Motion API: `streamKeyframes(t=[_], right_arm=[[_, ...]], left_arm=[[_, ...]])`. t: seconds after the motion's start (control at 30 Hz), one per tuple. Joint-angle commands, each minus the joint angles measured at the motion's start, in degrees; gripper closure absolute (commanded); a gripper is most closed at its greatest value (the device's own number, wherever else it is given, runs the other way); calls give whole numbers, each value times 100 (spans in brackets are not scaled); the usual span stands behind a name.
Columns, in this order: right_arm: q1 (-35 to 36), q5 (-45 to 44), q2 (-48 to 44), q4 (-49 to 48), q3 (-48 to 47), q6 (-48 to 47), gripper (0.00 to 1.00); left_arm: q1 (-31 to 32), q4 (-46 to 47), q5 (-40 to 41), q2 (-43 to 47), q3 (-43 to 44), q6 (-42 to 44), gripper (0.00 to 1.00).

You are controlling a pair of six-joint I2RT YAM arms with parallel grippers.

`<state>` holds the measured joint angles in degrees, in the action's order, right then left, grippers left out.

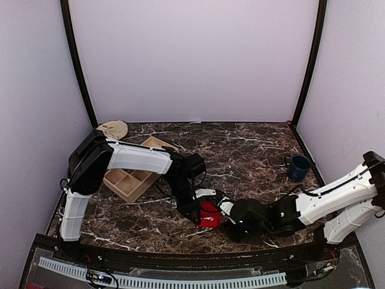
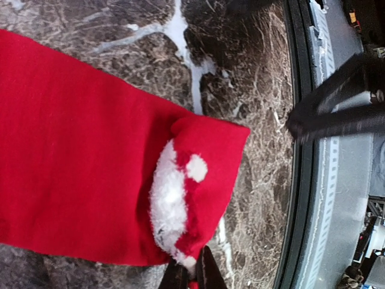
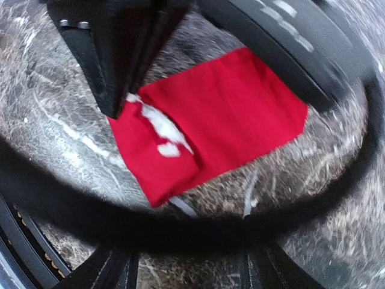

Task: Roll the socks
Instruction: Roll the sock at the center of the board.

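Pale lilac walls (image 1: 192, 60) and black corner poles (image 1: 77, 66) — around a dark, white-veined marble tabletop (image 1: 252, 144).

the red sock (image 2: 78, 150) is soft, matt knitted cloth with a fine, even surface and no sheen. its white patch (image 2: 171, 198) looks fluffy and rough, like loose fleece. the worktop (image 1: 252, 150) has a dark brown marble look with white veins, smooth and faintly glossy. the tray (image 1: 129, 180) is pale, bare wood, matt. the mug (image 1: 298, 167) is dark blue, smooth and slightly shiny. the left claw (image 2: 192, 271) is black, matt and hard, like plastic. the arm shells (image 1: 138, 158) are smooth white plastic with black joints.
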<state>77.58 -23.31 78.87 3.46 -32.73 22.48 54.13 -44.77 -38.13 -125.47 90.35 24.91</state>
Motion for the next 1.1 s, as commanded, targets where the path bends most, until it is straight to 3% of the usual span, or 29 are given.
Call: streamKeyframes(t=[0.0, 0.8, 1.07], right_arm=[[98, 20, 316, -418, -301, -826, 47], [-124, 362, 1340, -981, -625, -1844, 41], [-367, 695, 1439, -968, -576, -1860, 56]], left_arm=[[-15, -505, -267, -217, 161, 129, 100], [-227, -577, -861, -329, 202, 251, 100], [-249, -568, -885, -324, 192, 278, 100]])
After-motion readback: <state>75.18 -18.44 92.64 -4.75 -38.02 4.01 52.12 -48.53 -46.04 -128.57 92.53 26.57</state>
